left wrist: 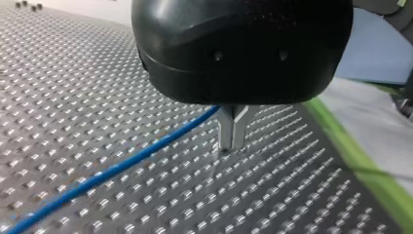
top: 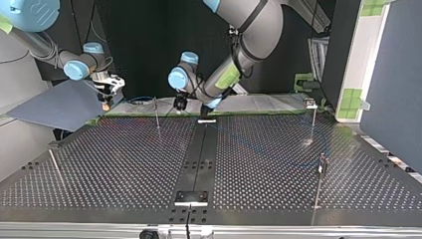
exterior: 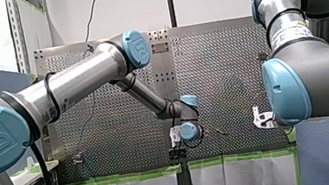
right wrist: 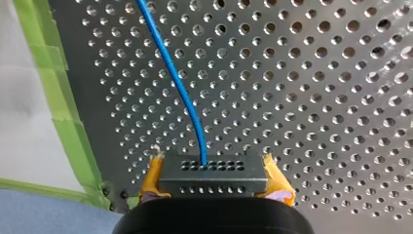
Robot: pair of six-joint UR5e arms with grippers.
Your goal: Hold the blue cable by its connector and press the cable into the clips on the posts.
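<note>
The blue cable (right wrist: 194, 109) runs out of a grey connector block (right wrist: 213, 174) over the perforated table. My right gripper (right wrist: 214, 187) is shut on that connector, one yellow pad (right wrist: 152, 178) on each side of it. It hangs near the table's far edge, at the top view's left (top: 107, 88). My left gripper (left wrist: 229, 146), black with metal fingers, is shut, its tips at the table surface. The cable (left wrist: 122, 163) reaches the root of those fingers; whether it is pinched there is hidden. In the top view my left gripper (top: 179, 103) is beside a thin post (top: 157, 114).
More thin posts stand at the top view's right (top: 313, 119) (top: 321, 179) and left (top: 54, 167). Green tape (left wrist: 355, 156) lines the table's edge beside my left gripper. A grey-blue board (top: 54, 104) leans by my right gripper. A dark rail (top: 199, 159) crosses the table's middle.
</note>
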